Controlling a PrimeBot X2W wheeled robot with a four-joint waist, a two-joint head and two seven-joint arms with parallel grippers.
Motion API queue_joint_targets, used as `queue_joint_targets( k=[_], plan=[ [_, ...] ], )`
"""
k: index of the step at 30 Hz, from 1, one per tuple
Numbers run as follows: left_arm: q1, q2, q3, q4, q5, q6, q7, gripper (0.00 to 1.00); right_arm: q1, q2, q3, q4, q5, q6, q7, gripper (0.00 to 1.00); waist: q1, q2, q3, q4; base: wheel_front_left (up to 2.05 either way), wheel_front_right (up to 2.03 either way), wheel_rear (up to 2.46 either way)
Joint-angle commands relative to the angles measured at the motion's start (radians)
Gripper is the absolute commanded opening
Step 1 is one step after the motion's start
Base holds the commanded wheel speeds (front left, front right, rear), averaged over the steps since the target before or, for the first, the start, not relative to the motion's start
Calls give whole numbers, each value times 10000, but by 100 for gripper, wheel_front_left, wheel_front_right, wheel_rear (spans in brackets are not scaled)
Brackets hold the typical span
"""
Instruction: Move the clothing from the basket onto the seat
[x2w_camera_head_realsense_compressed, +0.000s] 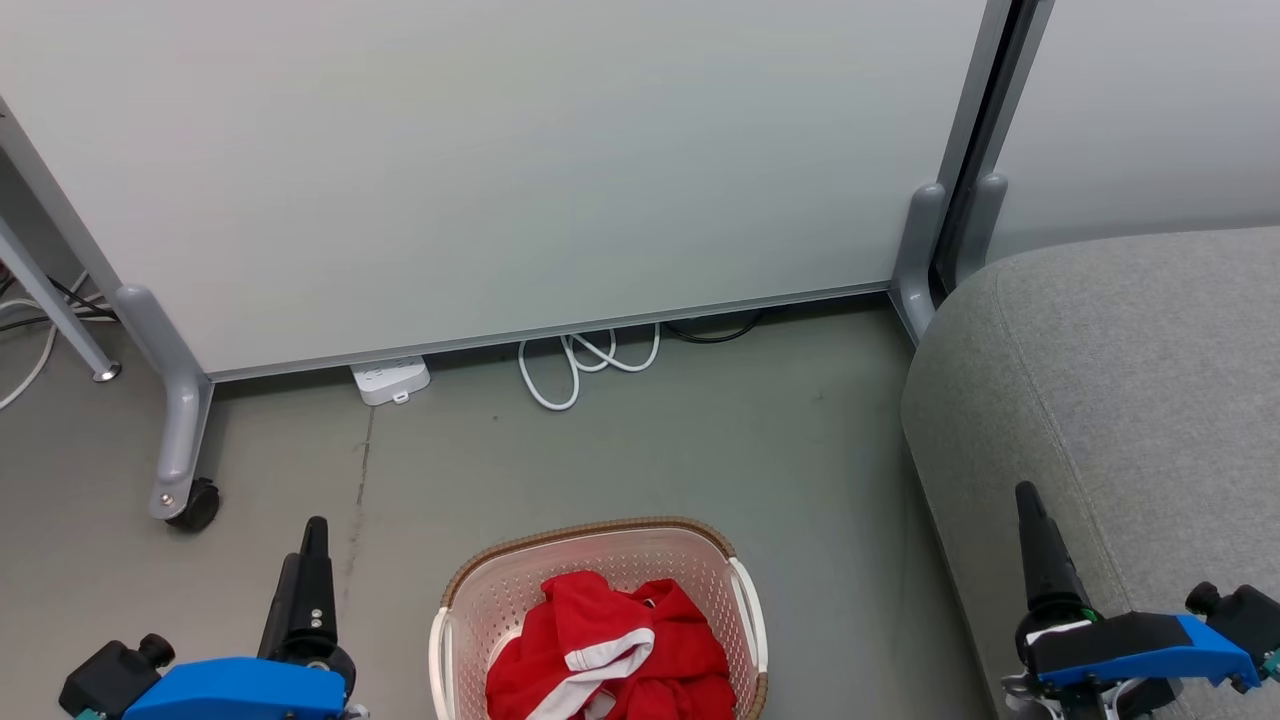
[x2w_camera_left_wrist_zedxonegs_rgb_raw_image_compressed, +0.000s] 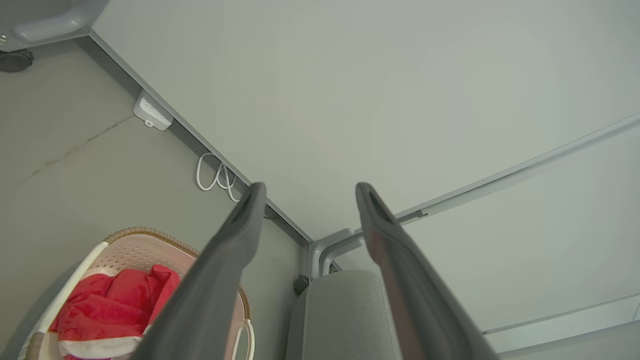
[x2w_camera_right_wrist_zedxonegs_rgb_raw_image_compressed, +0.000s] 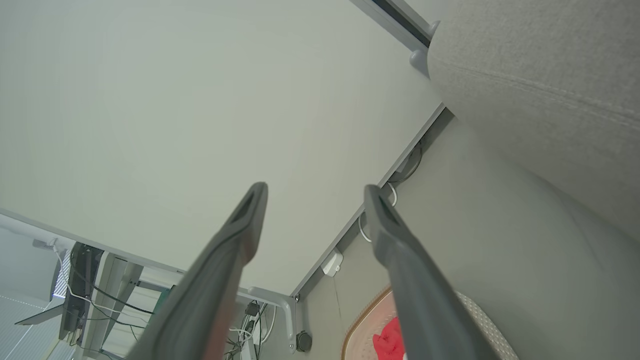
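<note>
Bare floor between basket and seat; red, white-trimmed clothing crumpled inside basket; left claw, right claw spread, empty.

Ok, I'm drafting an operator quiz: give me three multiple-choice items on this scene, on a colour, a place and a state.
1. What colour is the seat? A grey B red C blue
2. Where is the clothing? A on the seat B in the basket C in a gripper
3. The left gripper and right gripper are: A both shut B both open C shut on clothing
Answers: 1 A, light grey fabric; 2 B, it lies inside the basket; 3 B, fingers apart, holding nothing.
</note>
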Motion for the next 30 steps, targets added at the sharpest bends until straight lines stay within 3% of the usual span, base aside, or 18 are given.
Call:
queue_joint_targets(
  k=[1, 15, 30],
  plan=[
    [-76, 102, -57, -115, 418, 85, -100, 100, -291, -34, 58, -194, -460, 3, -99, 100, 0, 0, -2, 1, 0, 0, 0],
    [-162, 119, -307, -24, 2627, 344, -580, 100, -314, -39, 245, -389, -2951, 4, -399, 100, 0, 0, 30, 14, 0, 0, 0],
    [-170, 133, -469, 10, 4395, 482, -1002, 100, -274, -44, 409, -487, -4841, 5, -638, 100, 0, 0, 13, 20, 0, 0, 0]
  ],
)
